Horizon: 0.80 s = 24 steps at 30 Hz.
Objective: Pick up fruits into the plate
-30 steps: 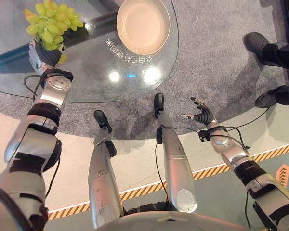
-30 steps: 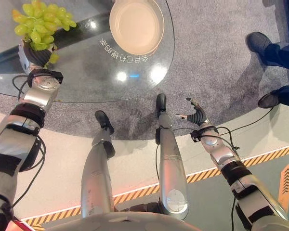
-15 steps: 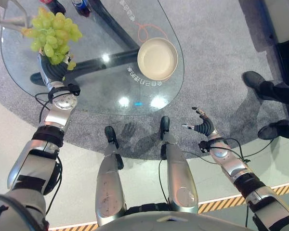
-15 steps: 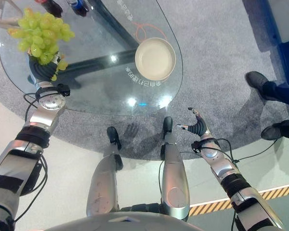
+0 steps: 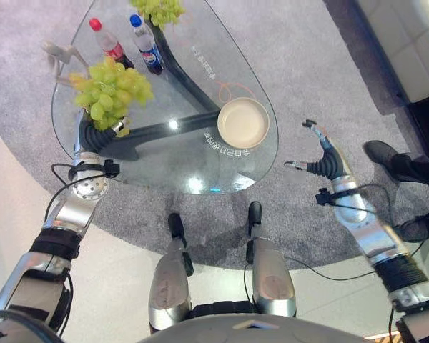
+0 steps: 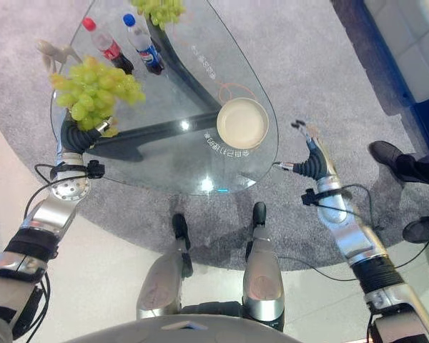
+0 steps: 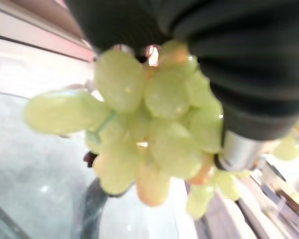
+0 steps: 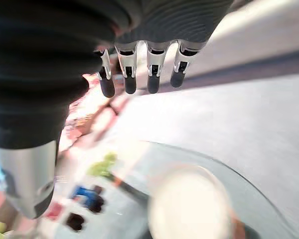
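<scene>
Task partway, by the look of things: one bunch of green grapes point(image 5: 111, 87) already lifted clear of the glass table point(image 5: 193, 161), clamped in the left hand point(image 5: 94, 136) with fingers curled round the lower part of the cluster, as seen close up in the left wrist view with grapes point(image 7: 154, 129) pressed against the dark cover. Held high over the table's left side, well apart from the plate point(image 5: 243, 123). Plate empty, sitting near the table's right edge. Still to do, judging from this: carrying across to the plate and setting down. A second bunch of grapes point(image 5: 157, 10) lying untouched at the far end of the table, so probably another pick after this one. Held bunch bulging upward out of the fist, long axis roughly crosswise and leaning away from the robot, wider mass above the hand, a few loose grapes hanging below by the thumb; stem direction not clear. Right hand point(image 5: 322, 153) raised beside the table's right edge, fingers spread and straight, holding nothing. Two bottles point(image 5: 129, 43) standing beyond the held bunch.
</scene>
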{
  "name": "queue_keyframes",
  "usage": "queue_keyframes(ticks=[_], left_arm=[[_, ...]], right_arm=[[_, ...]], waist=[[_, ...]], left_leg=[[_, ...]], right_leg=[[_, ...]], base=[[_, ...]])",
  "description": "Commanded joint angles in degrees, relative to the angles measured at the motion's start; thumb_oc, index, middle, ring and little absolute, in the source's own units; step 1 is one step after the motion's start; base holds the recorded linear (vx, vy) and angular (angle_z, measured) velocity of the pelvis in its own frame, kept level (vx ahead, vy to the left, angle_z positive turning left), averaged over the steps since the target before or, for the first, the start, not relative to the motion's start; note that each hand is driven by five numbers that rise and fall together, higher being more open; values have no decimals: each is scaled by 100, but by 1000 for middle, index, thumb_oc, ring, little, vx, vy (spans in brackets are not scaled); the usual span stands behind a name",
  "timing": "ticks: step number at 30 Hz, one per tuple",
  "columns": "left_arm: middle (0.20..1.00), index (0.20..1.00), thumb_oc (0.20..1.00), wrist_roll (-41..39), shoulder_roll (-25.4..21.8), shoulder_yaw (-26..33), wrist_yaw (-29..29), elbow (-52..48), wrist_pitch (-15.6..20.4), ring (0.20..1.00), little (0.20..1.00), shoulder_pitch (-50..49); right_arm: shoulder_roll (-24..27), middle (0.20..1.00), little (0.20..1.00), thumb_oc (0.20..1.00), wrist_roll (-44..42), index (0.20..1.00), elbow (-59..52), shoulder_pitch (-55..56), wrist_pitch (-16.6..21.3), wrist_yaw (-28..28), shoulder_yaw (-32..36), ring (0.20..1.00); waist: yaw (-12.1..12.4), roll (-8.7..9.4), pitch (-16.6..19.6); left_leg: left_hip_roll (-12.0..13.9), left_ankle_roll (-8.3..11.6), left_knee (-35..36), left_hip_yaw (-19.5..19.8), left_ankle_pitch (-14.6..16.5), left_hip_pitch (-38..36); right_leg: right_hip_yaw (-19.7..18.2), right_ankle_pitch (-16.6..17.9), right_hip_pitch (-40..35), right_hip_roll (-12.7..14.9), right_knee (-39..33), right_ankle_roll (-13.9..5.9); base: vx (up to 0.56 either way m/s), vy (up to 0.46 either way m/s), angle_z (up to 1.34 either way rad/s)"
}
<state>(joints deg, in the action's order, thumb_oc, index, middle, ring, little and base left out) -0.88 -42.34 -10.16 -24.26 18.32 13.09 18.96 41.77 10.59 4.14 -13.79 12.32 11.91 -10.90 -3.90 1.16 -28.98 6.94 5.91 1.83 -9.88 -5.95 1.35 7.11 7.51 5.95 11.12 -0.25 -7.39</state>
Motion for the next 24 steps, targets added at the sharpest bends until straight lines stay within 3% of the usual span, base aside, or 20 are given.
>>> queue_keyframes(ticks=[1, 7, 8, 11, 17, 24], left_arm=[[200, 200, 200, 372, -254, 208, 406, -255, 160, 200, 200, -80], [200, 200, 200, 775, -581, 127, 1136, -608, 134, 200, 200, -201], [200, 200, 200, 951, -845, 74, 1476, -759, 164, 200, 200, -195], [200, 200, 200, 1235, -1206, -179, 1712, -809, 267, 200, 200, -31], [200, 200, 200, 1345, -1720, -537, 2104, -1089, 273, 200, 200, 412], [200, 200, 200, 1345, -1531, -932, 2288, -1391, 221, 200, 200, 761]], right_arm=[[262, 1000, 1000, 1000, -270, 1000, -189, -37, 267, -682, -21, 1000], [570, 1000, 1000, 1000, -789, 1000, -594, -447, 91, -1897, -237, 1000], [761, 1000, 1000, 1000, -1133, 1000, -794, -700, -61, -2500, -400, 1000], [873, 1000, 1000, 1000, -1527, 1000, -968, -1065, -236, -3070, -724, 1000], [934, 1000, 1000, 1000, -2480, 1000, -1334, -1772, -802, -3613, -1372, 1000], [365, 1000, 1000, 1000, -3105, 1000, -1593, -2099, -1251, -3489, -1761, 1000]], waist=[[125, -106, 1158], [254, -103, 1634], [311, -95, 1826], [353, -93, 1992], [411, -78, 2191], [432, -85, 2291]], left_leg=[[-514, -165, -464, 265, 846, 254], [-432, -139, -305, 301, 821, -74], [-395, -126, -278, 284, 840, -188], [-349, -107, -223, 269, 852, -341], [-296, -102, -150, 268, 885, -531], [-269, -135, -209, 298, 981, -664]], right_leg=[[405, -824, -217, -133, 373, -44], [497, -819, -594, -120, 223, -53], [535, -829, -736, -112, 166, -53], [576, -833, -920, -104, 91, -63], [590, -857, -1108, -106, 15, -69], [522, -936, -1247, -116, 47, -57]], base=[[133, -60, -1], [107, -50, 7], [111, -52, 11], [86, -44, 4], [31, -38, 1], [28, -20, 1]])
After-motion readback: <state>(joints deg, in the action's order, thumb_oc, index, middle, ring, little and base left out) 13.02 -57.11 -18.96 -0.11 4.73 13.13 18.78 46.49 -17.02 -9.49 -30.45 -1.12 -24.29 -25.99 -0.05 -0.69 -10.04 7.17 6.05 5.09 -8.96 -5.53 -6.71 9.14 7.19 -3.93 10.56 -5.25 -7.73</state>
